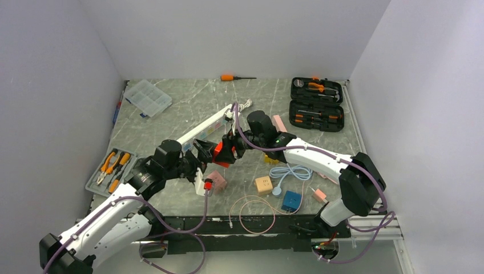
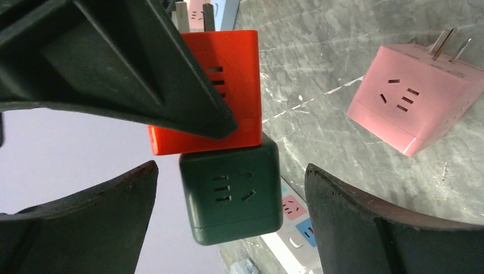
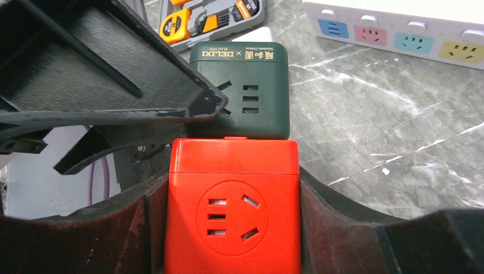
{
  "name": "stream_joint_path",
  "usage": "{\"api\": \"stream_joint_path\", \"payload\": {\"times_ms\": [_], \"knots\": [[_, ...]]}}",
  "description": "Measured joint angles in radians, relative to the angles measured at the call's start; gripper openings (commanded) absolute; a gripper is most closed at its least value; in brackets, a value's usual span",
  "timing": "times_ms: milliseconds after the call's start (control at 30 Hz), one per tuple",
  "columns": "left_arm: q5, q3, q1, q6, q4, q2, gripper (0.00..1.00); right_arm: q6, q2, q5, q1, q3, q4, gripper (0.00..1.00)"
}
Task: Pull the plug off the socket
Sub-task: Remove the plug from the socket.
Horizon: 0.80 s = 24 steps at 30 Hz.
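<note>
On the grey marble table (image 1: 188,108), both arms are seen reaching to the middle, just in front of the long white power strip (image 1: 202,128). The task's two pieces are held clear of the surface there: a red cube socket (image 3: 233,211) with a dark green cube plug (image 2: 231,194) seated against one of its faces. No gap is seen at the seam in either wrist view, so the plug is judged not yet pulled off. The red cube's own prongs are seen bare on the side facing away from the green one.

The red cube socket is clamped by the right gripper (image 3: 233,228), with one finger pressed against each of its sides. This half of the job, steadying the socket, appears done.

The green cube plug is bracketed by the left gripper (image 2: 231,220), whose jaws are spread wide. Open space is seen on both sides between the fingers (image 2: 114,222) and the plug in the left wrist view, so nothing is gripped by that hand.

What is left, as judged from this: the left jaws are to be closed on the green plug, and the two cubes are to be drawn straight apart along the prongs.

A pink cube (image 2: 414,103) lies unused on the table nearby.
</note>
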Motion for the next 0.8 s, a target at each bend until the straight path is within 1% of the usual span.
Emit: {"api": "stream_joint_path", "payload": {"times_ms": [100,200,233,267,300,367,433,467,500,567,600,700,800], "knots": [[-0.027,0.0,-0.008,-0.04,0.017,0.032,0.99,0.006,-0.004,-0.001,0.0,0.0,0.008,0.0],[-0.08,0.0,-0.008,-0.077,0.076,0.082,0.99,0.014,-0.026,-0.008,0.0,-0.008,0.022,0.0],[-0.101,0.0,-0.008,-0.086,0.097,0.097,0.95,0.017,-0.038,-0.009,0.0,-0.013,0.028,0.0],[-0.12,0.0,-0.008,-0.095,0.119,0.11,0.89,0.019,-0.05,-0.01,0.0,-0.019,0.033,0.0],[-0.137,0.0,-0.008,-0.102,0.14,0.122,0.81,0.021,-0.06,-0.013,0.0,-0.023,0.038,0.0],[-0.164,0.0,-0.008,-0.119,0.183,0.141,0.63,0.023,-0.072,-0.018,0.0,-0.03,0.045,0.0],[-0.174,0.003,-0.008,-0.131,0.209,0.156,0.41,0.024,-0.073,-0.023,0.0,-0.034,0.049,0.0],[-0.177,0.005,-0.008,-0.133,0.204,0.16,0.34,0.03,-0.073,-0.026,0.0,-0.034,0.051,0.0],[-0.177,0.006,-0.01,-0.13,0.205,0.163,0.22,0.036,-0.073,-0.03,-0.002,-0.034,0.051,0.0],[-0.179,0.019,-0.014,-0.129,0.196,0.171,0.05,0.04,-0.072,-0.037,-0.006,-0.034,0.052,0.0],[-0.184,0.027,-0.018,-0.132,0.184,0.174,0.01,0.04,-0.071,-0.038,-0.006,-0.034,0.053,0.0],[-0.2,0.031,-0.026,-0.122,0.164,0.174,0.0,0.04,-0.065,-0.048,-0.011,-0.035,0.051,0.0],[-0.215,0.022,-0.031,-0.081,0.164,0.174,0.0,0.041,-0.059,-0.053,-0.016,-0.042,0.052,0.0]]}}
